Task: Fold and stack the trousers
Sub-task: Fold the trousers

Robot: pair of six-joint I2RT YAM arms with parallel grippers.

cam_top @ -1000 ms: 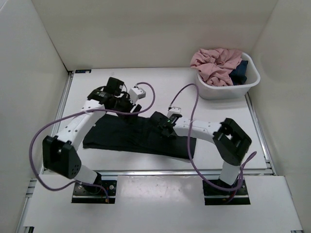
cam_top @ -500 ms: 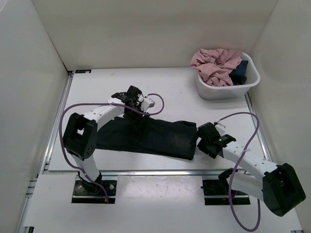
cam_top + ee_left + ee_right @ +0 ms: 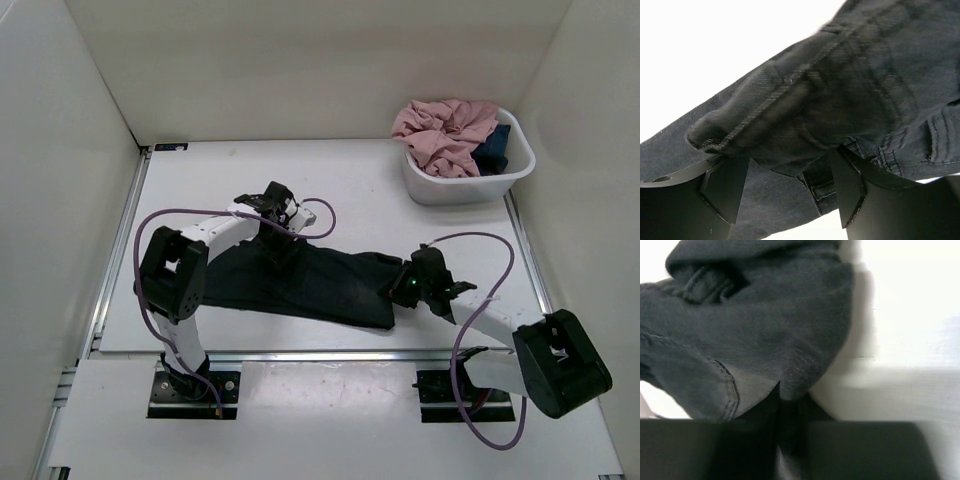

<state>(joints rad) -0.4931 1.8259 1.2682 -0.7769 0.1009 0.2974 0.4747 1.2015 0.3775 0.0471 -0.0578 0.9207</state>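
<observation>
A white table (image 3: 330, 180) stood between plain white walls. From the top camera the trousers (image 3: 300, 285) lay as a long black band across the near half of the table, one end toward the left rail and the other near the right arm. The left gripper (image 3: 283, 243) was down at their far edge, left of the middle. The right gripper (image 3: 402, 290) was at their right end. A white tub (image 3: 470, 185) sat in the far right corner, well apart from them, holding a pink cloth (image 3: 445, 130) and a dark blue garment (image 3: 496, 146).

On the left wrist camera the two fingers (image 3: 725, 190) stood wide apart, with a thick seamed fold of the black fabric bulging down between them. They had not closed on it.

On the right wrist camera, which was blurred, the fingers (image 3: 771, 407) met in a narrow point, pinched together on the lower edge of the black cloth, with white table beside it.
</observation>
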